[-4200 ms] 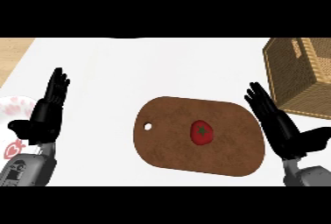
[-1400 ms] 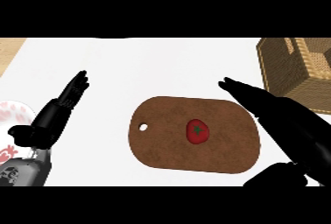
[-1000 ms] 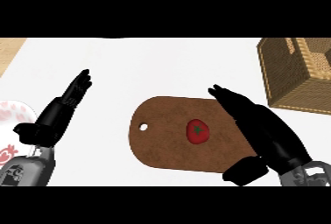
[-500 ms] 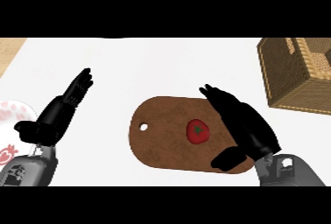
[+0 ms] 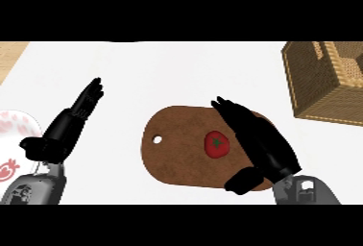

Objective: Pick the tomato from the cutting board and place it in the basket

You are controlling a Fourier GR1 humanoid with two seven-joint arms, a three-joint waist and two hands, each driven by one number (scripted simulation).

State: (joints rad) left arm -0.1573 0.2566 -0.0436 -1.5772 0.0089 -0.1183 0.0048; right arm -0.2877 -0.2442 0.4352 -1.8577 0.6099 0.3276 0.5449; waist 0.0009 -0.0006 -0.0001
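Note:
A red tomato [image 5: 217, 144] with a green stem lies on the brown oval cutting board [image 5: 177, 153] in the middle of the counter. My right hand [image 5: 262, 144] hovers over the board's right part, just right of the tomato, fingers straight and pointing away, thumb down near the board's front edge; it holds nothing. A woven basket [image 5: 327, 81] stands at the far right, apart from the board. My left hand [image 5: 67, 127] rests open at the left, fingers up.
A white plate with red marks [image 5: 13, 144] shows at the left edge, beside my left hand. A strip of wooden surface [image 5: 10, 55] lies at the top left corner. White counter [image 5: 177, 77] stretches between board and basket.
My right hand has moved left from the board's right side to right beside the tomato, staying open. The left hand turned edge-on early and then held still. The tomato stayed put.

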